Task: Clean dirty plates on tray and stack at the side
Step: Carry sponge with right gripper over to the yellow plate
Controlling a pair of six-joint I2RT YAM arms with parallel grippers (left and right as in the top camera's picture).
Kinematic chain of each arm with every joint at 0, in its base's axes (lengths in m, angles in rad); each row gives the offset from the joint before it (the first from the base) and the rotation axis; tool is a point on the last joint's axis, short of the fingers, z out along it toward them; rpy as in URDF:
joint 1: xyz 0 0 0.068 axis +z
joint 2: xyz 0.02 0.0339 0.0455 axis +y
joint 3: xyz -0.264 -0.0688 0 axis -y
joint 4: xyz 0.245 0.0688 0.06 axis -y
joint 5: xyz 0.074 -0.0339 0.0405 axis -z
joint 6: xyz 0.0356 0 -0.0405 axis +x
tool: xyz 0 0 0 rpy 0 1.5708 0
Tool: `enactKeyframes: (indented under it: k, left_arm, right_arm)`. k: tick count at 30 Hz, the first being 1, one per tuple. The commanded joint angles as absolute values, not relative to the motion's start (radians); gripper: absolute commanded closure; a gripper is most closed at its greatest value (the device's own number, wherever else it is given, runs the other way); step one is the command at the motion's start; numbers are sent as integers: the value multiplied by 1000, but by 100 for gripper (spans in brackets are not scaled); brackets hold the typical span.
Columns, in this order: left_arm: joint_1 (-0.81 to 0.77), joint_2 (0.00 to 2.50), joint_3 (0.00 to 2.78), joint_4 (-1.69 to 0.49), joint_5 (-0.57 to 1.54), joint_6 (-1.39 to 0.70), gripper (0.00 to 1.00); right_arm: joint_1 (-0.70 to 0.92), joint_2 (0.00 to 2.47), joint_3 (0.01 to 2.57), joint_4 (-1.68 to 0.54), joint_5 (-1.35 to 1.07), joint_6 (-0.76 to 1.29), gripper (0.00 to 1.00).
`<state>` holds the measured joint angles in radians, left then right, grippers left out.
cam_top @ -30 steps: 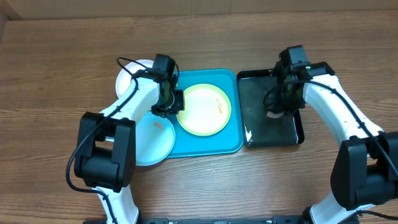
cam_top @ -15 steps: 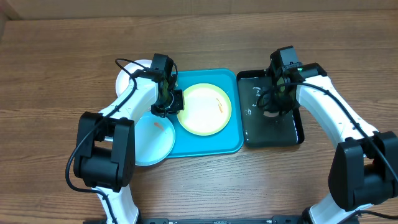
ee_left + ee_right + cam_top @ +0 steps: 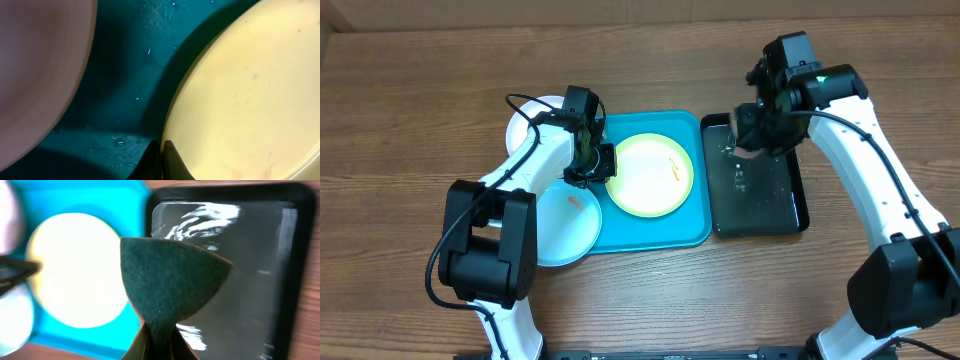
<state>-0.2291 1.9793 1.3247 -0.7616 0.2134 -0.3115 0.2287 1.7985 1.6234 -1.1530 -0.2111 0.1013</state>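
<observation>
Brown wooden table point(image 3: 420, 100) | right gripper point(image 3: 752, 137) has risen off the black tray point(image 3: 790, 205), fingers clamped on the sponge point(image 3: 170, 280) (dipping done, I judge; wiping next) | green-rimmed plate point(image 3: 650, 177) sits on the teal tray point(image 3: 665, 235), to that gripper's left | left gripper point(image 3: 588, 165) at the plate's rim, grip unclear

tray point(image 3: 655, 238) noted as teal-blue. lime-rimmed plate point(image 3: 650, 178) — pale yellow centre, marked with a thin orange streak. light blue plate point(image 3: 565, 228) marked with a reddish-orange smear. third plate point(image 3: 522, 126) white. black tray point(image 3: 760, 205) — glossy, white glare. sponge point(image 3: 170, 280) dark green. table point(image 3: 410, 110) brown, wood-grained.
</observation>
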Motion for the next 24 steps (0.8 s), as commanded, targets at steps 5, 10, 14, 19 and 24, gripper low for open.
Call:
enactKeyframes:
  k: [5, 10, 14, 19, 24]
  left_arm:
    - [-237, 1974, 1338, -758, 234, -292, 96]
    - [-237, 1974, 1338, -759, 234, -292, 96]
    - [-237, 1974, 1338, -759, 234, -292, 96]
    - [-237, 1974, 1338, -759, 234, -292, 96]
    - [-238, 1974, 1338, -759, 234, -292, 96]
  right_arm:
    - [310, 1790, 1643, -1059, -488, 106, 96]
    - [420, 1818, 1642, -1021, -341, 170, 96]
    - [499, 1865, 1642, -1011, -163, 189, 96]
    - [550, 1940, 1642, -1003, 5, 221, 96]
    - [554, 2008, 1642, -988, 68, 240, 96]
